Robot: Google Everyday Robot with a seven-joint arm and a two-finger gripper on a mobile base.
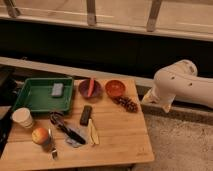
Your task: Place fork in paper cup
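Matt wooden table (120,135), green plastic tray (37,98), paper cup (22,118), metal fork (52,147)

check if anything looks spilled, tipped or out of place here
Nothing spilled or tipped. The paper cup stands upright; the fork lies flat near the front edge of the table, by the apple. The gripper is in view at the end of the arm, right of the table.

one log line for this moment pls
fork: on table by apple, untouched | paper cup: upright, near apple | gripper: in view; arm right of table
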